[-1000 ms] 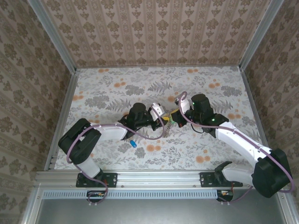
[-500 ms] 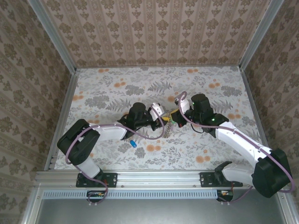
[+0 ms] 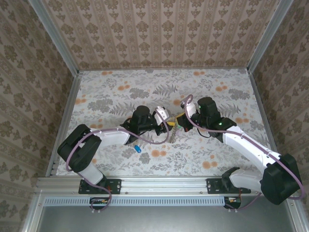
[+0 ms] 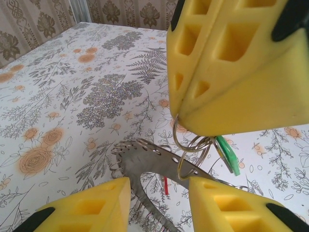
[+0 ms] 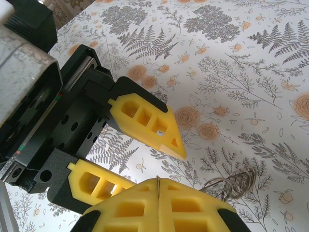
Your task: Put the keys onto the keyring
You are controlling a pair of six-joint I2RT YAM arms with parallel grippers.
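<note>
Where the right gripper (image 4: 179, 117) is seen from the left wrist, its two yellow fingers are pressed together, and the keyring (image 4: 177, 140) is pinched at their tips. The keyring is shown as thin silvery-grey wire in several overlapping loops, hung just below those fingertips and above the flowered table (image 4: 72, 96). A green key (image 4: 227, 155) with a bright plastic head is carried on the loops, tilted down toward the right, just beneath the right gripper. From the right wrist, a hairline of wire is seen at the seam between the closed fingers, and a bunch of silvery loops is seen just to their right.

Just below the loops, the left gripper (image 4: 158, 184) is held with its fingers spread apart. A toothed silvery band (image 4: 145, 153) is passed through the gap between them. Whether either pad is touching it cannot be told, nor whether the band is part of the keyring. A thin red sliver (image 4: 165, 186) is glimpsed under the band.

Farther out, in the top view, the two grippers are seen tip to tip near the table's middle. A blue key (image 3: 137, 148) is seen lying alone on the table, on the near side of the left gripper and apart from both.
</note>
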